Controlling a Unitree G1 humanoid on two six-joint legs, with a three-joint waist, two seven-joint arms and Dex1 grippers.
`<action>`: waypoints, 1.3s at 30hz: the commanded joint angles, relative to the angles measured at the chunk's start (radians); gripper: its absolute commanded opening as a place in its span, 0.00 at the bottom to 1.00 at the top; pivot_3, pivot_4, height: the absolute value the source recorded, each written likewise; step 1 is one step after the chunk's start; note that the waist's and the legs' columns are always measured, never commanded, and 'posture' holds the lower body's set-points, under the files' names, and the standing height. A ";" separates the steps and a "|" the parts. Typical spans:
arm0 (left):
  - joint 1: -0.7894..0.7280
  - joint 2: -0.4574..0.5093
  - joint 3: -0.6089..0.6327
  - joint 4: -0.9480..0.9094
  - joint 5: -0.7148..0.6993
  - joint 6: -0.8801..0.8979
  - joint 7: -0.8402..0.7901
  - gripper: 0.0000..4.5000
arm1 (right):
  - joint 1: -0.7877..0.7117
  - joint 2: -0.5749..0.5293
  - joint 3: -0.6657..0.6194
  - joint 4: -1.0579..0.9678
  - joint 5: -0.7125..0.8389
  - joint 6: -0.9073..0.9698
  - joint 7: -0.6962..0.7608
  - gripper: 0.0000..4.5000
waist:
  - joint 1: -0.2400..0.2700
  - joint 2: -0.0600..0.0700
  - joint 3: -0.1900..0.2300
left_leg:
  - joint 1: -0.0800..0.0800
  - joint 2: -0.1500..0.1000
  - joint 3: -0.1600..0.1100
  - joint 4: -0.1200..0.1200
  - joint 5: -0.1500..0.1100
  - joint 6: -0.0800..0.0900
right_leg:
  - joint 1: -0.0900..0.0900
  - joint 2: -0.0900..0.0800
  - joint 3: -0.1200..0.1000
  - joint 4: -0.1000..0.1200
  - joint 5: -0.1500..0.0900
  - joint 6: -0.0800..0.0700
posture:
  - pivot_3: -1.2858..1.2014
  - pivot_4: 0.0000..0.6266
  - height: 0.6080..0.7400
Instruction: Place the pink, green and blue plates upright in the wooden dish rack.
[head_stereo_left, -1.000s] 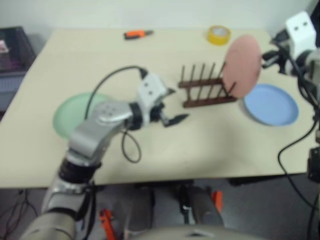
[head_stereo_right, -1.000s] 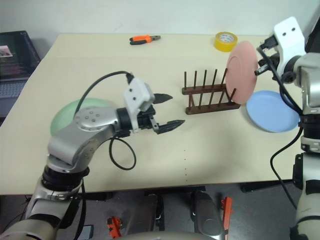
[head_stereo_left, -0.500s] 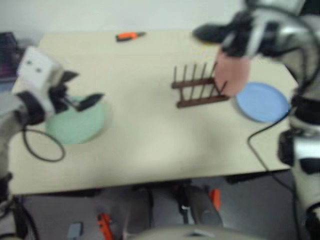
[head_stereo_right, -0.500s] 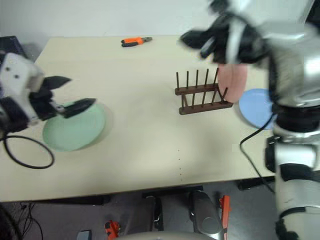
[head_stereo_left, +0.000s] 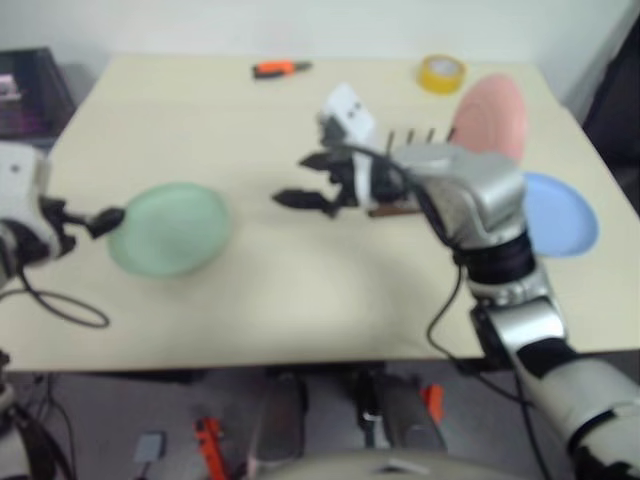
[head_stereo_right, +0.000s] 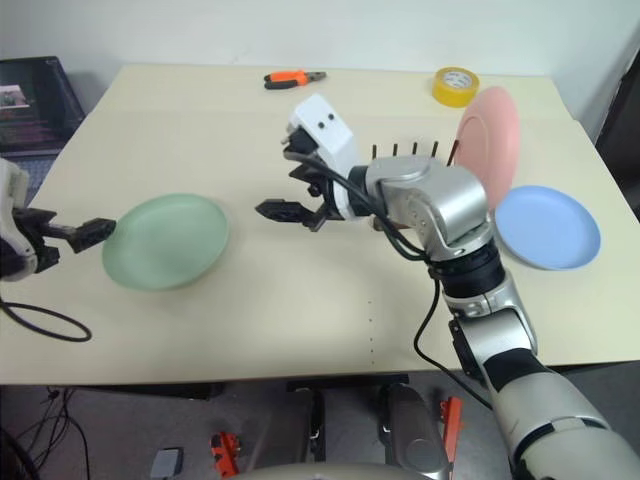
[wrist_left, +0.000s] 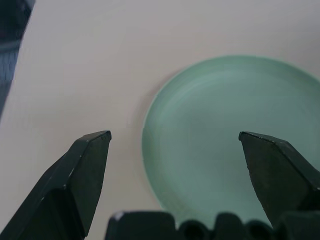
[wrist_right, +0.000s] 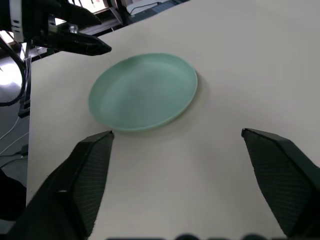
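Right eye view: right gripper (head_stereo_right: 292, 203), now spread empty, has left the pink plate (head_stereo_right: 489, 144) upright in the rack (head_stereo_right: 425, 152); left gripper (head_stereo_right: 88, 232), spread, flanks the flat green plate (head_stereo_right: 165, 240), next.

Silver arm (head_stereo_right: 440, 205) — white wrist box, black cable, black end effector (head_stereo_right: 290, 190).

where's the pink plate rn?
In the right eye view, the pink plate stands upright at the right end of the wooden dish rack, far right side of the table, between the yellow tape roll and the flat blue plate.
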 joint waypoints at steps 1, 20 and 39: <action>-0.047 -0.043 -0.030 0.029 0.019 -0.045 0.038 1.00 | -0.011 0.001 0.003 -0.020 -0.018 -0.031 -0.020 1.00 | 0.000 -0.001 0.000 | 0.000 0.000 0.000 0.000 0.000 0.000 | 0.000 0.000 0.000 0.000 0.000 0.000 | 0.52 0.24 1.00; -0.027 -0.188 0.078 0.055 0.062 -0.051 0.234 1.00 | 0.037 -0.080 0.056 -0.080 -0.036 -0.009 -0.018 1.00 | -0.005 -0.001 -0.001 | 0.001 0.002 0.000 -0.001 0.000 0.000 | -0.001 0.001 0.000 0.001 0.000 -0.001 | 0.52 0.24 1.00; -0.138 -0.308 0.047 0.250 0.040 -0.118 0.266 0.63 | 0.048 -0.117 0.065 -0.114 -0.042 -0.015 -0.015 1.00 | 0.000 -0.002 -0.001 | 0.002 0.001 0.000 -0.001 0.000 0.000 | 0.001 0.000 0.000 0.001 0.000 -0.001 | 0.52 0.24 1.00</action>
